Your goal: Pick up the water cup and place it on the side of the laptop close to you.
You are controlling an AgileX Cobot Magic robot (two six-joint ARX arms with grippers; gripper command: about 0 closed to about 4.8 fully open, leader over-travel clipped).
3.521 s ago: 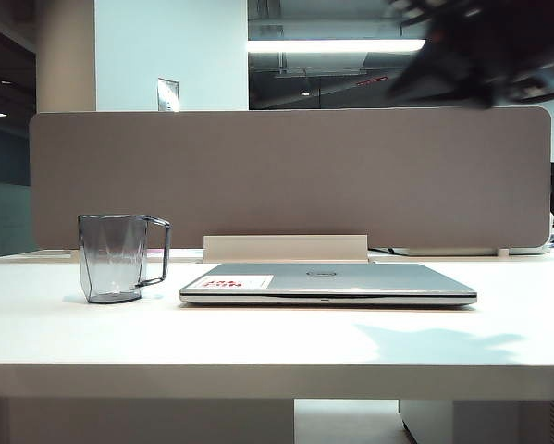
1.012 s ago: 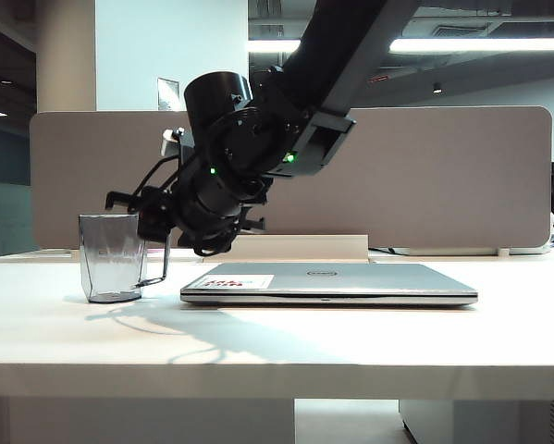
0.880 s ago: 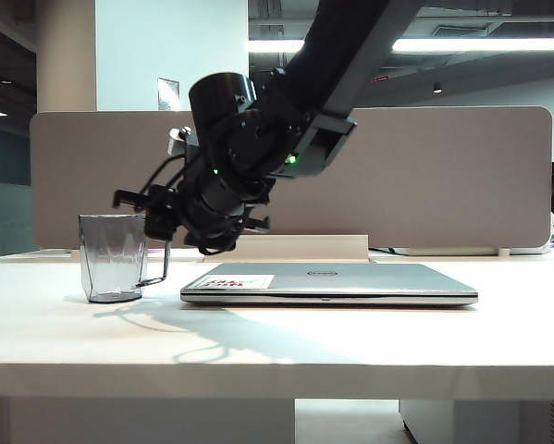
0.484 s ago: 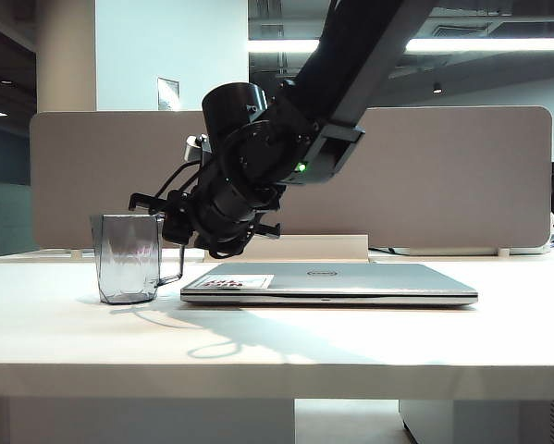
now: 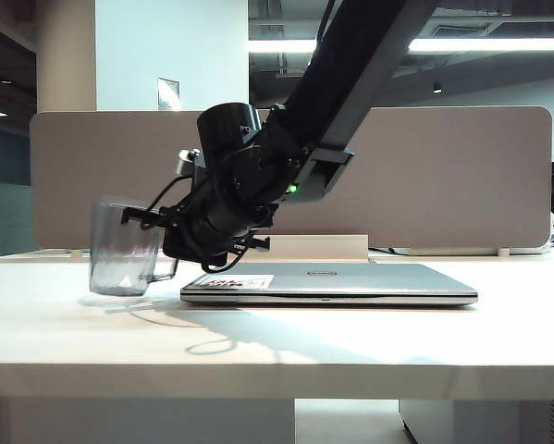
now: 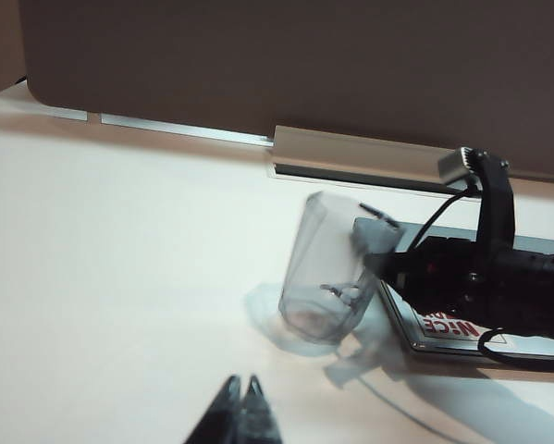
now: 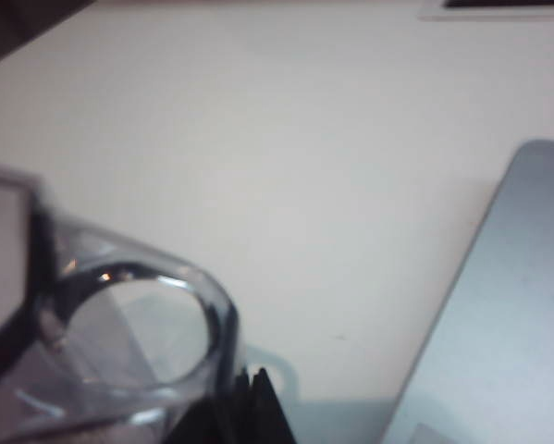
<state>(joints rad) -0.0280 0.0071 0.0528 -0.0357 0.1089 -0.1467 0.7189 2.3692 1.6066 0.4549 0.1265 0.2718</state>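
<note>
Water cup (image 5: pixel 121 248) tilted, right claw (image 5: pixel 156 242) clamping its handle, left claw (image 6: pixel 240 413) closed, empty

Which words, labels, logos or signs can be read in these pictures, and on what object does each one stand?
"NiCE": red print on the white sticker on the laptop, partly cut off by the right gripper; the other print above it is unreadable.
Logo at the lid's centre: too small to read.
Sign on the far wall: too small to read.
Cup: no text visible.
</note>
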